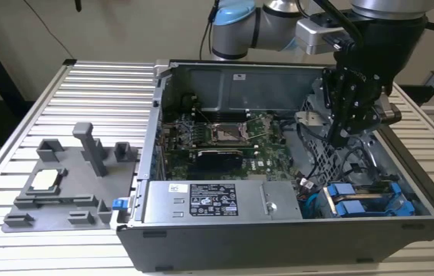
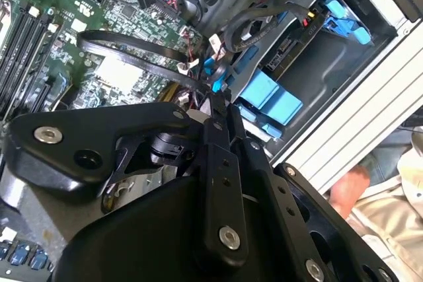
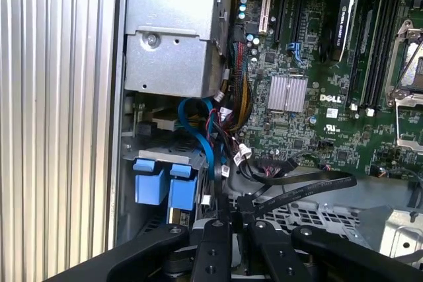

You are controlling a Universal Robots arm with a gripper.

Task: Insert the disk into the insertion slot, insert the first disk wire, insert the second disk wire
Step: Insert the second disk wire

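Open computer case (image 1: 278, 241) on a slatted metal table (image 1: 102, 92), the arm reaching in from above on the exterior view's right. The disk (image 1: 347, 208) sits in the drive bay at the case's near corner on the exterior view's right; its bright blue carrier tabs show in both wrist views (image 2: 268, 94) (image 3: 165, 186), seated side by side in the bay. The gripper (image 1: 338, 141) hangs inside the case, above the disk and apart from it, over the perforated metal floor between bay and motherboard (image 1: 225, 138). In both wrist views (image 2: 215, 104) (image 3: 231, 209) we see its jaws drawn narrow, almost together; their tips lie at one end of a black flat cable (image 3: 310, 181), beside a bundle of blue and red wires (image 3: 211, 130); whether the cable is pinched we cannot tell. The power supply (image 1: 201, 201) bears a black-and-white printed label (image 1: 212, 199); the board carries white printed marks. A grey moulded fixture (image 1: 71, 184) stands on the table at the exterior view's left, well apart.
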